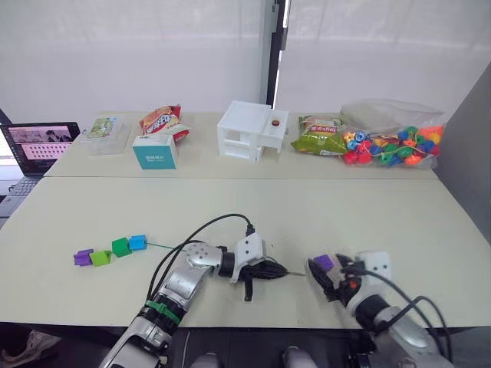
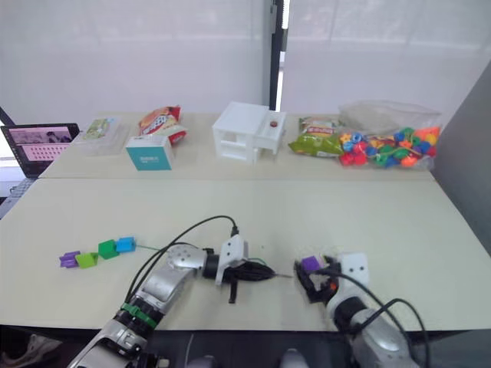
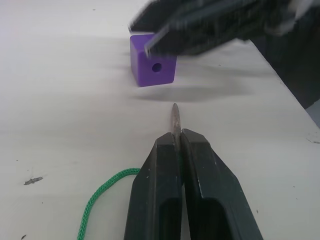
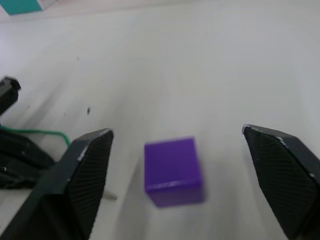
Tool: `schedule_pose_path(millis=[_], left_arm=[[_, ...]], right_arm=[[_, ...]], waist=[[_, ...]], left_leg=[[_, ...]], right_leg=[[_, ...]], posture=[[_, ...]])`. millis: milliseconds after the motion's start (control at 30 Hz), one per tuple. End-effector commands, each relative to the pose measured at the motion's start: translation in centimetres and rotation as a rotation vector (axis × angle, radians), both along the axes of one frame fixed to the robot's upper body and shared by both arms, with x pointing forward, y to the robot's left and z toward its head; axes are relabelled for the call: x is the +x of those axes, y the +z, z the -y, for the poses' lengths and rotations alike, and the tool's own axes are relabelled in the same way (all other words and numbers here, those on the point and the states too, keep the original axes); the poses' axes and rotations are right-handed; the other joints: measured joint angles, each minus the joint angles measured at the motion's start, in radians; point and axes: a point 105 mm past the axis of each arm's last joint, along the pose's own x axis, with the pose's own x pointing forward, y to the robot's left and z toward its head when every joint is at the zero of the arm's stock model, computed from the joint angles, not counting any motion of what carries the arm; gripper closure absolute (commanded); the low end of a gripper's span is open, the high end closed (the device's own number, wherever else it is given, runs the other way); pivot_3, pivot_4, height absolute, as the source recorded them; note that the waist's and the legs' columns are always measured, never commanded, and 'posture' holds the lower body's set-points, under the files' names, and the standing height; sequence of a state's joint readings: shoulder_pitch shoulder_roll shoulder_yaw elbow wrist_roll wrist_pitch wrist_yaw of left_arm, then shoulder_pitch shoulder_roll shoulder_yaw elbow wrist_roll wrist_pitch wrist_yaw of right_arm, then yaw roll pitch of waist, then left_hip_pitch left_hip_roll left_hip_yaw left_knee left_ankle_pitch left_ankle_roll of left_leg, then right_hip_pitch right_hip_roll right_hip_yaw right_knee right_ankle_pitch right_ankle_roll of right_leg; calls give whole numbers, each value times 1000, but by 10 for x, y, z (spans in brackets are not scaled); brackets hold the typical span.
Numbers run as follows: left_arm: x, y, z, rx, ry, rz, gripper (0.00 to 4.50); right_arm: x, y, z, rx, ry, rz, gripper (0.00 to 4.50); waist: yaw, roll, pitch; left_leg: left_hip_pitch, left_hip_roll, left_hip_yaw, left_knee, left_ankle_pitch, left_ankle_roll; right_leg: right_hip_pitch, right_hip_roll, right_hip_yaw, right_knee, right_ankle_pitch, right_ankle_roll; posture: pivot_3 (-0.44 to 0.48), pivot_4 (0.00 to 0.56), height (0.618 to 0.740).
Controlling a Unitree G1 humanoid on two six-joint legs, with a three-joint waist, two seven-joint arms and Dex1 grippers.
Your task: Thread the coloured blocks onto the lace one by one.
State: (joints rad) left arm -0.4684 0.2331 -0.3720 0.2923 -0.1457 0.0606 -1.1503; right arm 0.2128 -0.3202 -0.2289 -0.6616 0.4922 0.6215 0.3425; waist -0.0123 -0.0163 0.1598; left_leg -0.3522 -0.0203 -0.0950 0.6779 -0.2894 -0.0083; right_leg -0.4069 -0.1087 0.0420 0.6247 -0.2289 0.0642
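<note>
Purple block (image 4: 173,171) lies between the right claw's (image 4: 182,180) spread fingers.

No wording is being made out anywhere. Print is being shown on the teal cardboard box (image 1: 155,152) and the red snack bag (image 1: 159,119), but it is too small to be read.
</note>
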Motion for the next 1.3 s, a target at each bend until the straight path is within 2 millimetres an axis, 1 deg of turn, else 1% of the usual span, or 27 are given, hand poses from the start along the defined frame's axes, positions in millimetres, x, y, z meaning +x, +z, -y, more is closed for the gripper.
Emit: schedule_pose_path(millis=[33,67,100,167,200,267,333,367,467,500,700,900,1000,1233,1267,1300], left_arm=[[-2,-4,2,3,-1,-6,4500],[-1,-4,2,1,4,-4,4500],[0,-3,2,-3,12,-1,4500],[1,-2,1,-7,20,1,4500],[1,-2,1,-10,22,0,4500],[1,-2,2,-16,27,-7,4500],[0,-3,1,-18,29,-14,4500],[-1,-4,1,-17,28,-16,4500],[-2,-2,2,-19,34,-8,4500],[0,-2,2,-21,40,-5,4500],[0,-1,1,-16,46,4,4500],[2,2,4,-19,51,16,4500],[1,3,6,-24,54,20,4500],[1,4,8,-45,62,12,4500],[2,4,9,-50,63,11,4500],[1,5,10,-56,63,11,4500]], right_arm=[[4,41,8,-14,110,99,27],[6,47,9,-41,164,99,27],[8,52,8,-111,245,98,27],[6,56,6,-240,405,61,27],[4,52,6,-314,478,32,27],[0,46,6,-408,571,-18,27],[0,40,9,-517,681,-83,27],[2,39,11,-568,731,-111,27],[12,31,14,-868,943,-147,27],[16,29,14,-915,981,-146,27],[36,19,7,-1027,1099,-128,27],[42,8,-3,-1088,1201,-142,27],[44,4,-5,-1091,1199,-150,800],[43,-1,-6,-1085,1178,-205,3208],[43,-1,-6,-1081,1174,-211,3332],[42,-1,-6,-1067,1166,-223,3332]], waist=[[1,0,0],[1,0,0],[0,0,0],[2,0,0],[3,0,0],[5,0,0],[3,0,0],[1,0,0],[-6,1,1],[-6,1,0],[3,1,1],[2,1,1],[3,1,1],[3,1,1],[3,1,1],[3,1,1]], left_leg=[[0,0,0,0,0,0],[0,0,0,0,0,0],[0,0,-1,0,0,0],[0,0,-1,0,0,1],[0,0,-1,0,-1,1],[0,0,-1,0,-1,2],[0,0,-1,0,-2,3],[0,0,0,1,-2,3],[-1,0,2,1,-2,3],[0,0,2,1,-2,3],[-2,0,1,1,-2,3],[-2,0,2,1,-2,3],[-2,0,2,1,-2,3],[-2,0,2,1,-2,3],[-2,0,2,1,-2,3],[-2,0,2,1,-2,3]], right_leg=[[1,0,0,-2,-1,1],[1,0,0,-3,-1,1],[2,0,-1,-2,-1,1],[3,0,-1,-3,-1,1],[3,0,-1,-3,-1,1],[3,0,-1,-4,-1,1],[3,0,-1,-4,-1,1],[3,0,0,-4,-1,1],[4,0,0,-8,-1,2],[4,0,0,-9,-1,2],[3,-1,-1,-10,-1,3],[2,-2,-1,-11,-1,3],[2,-2,-1,-11,-1,3],[2,-2,-1,-10,-1,3],[2,-2,-1,-10,-1,3],[2,-2,-1,-10,-1,3]], posture=[[0,150,740],[0,150,740],[0,150,740],[0,150,740],[0,150,740],[0,150,740],[0,150,740],[0,150,740],[0,150,740],[0,150,740],[0,150,740],[0,150,740],[0,150,740],[0,150,740],[0,150,740],[0,150,740]])
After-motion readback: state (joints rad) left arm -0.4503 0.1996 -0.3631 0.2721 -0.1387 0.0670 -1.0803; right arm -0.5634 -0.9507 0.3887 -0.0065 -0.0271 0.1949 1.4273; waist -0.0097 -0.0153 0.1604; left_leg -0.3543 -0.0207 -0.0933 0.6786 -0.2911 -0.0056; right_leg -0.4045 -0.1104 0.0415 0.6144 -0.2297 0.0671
